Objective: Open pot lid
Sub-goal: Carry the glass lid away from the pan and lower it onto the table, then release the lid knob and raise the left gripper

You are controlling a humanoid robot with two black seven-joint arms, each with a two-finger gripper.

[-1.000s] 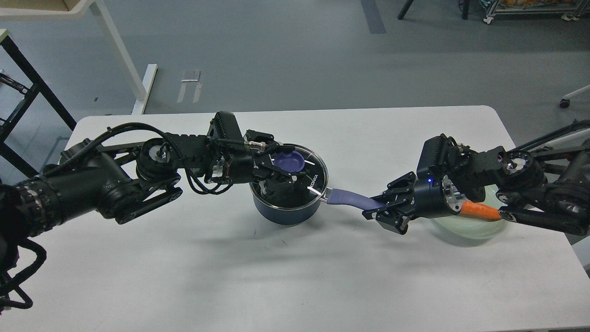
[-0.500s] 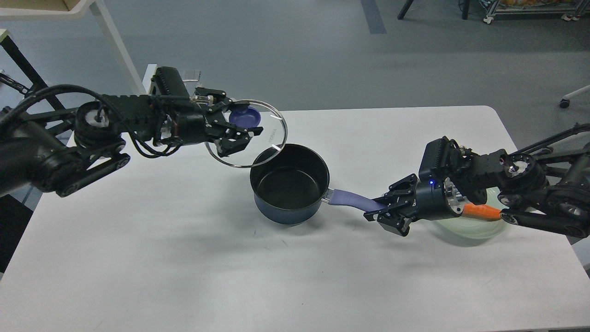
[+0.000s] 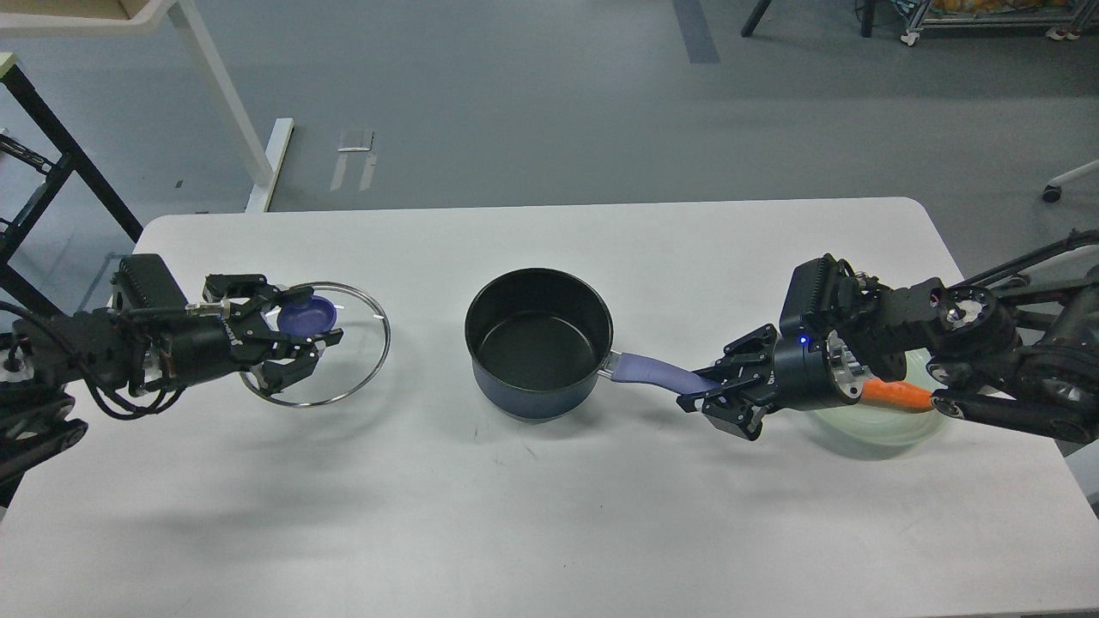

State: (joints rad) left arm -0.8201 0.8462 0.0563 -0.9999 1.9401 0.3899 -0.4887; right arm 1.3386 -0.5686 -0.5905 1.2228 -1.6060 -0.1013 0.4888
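The dark blue pot (image 3: pixel 537 343) stands uncovered in the middle of the white table (image 3: pixel 549 515), its inside black and empty. Its glass lid (image 3: pixel 365 343) with a purple knob (image 3: pixel 307 316) is off to the pot's left, low over the table; I cannot tell whether it touches. My left gripper (image 3: pixel 300 330) is shut on the knob. My right gripper (image 3: pixel 706 391) is shut on the end of the pot's purple handle (image 3: pixel 652 371), which points right.
A pale green bowl (image 3: pixel 876 427) with an orange carrot (image 3: pixel 893 393) sits at the right, partly under my right arm. A white table leg (image 3: pixel 219 94) and a black frame (image 3: pixel 51 146) stand behind the table's left side.
My left gripper lifted the lid off the pot, carried it up and to the left, then lowered it to the table's left side. The right gripper stayed on the handle.
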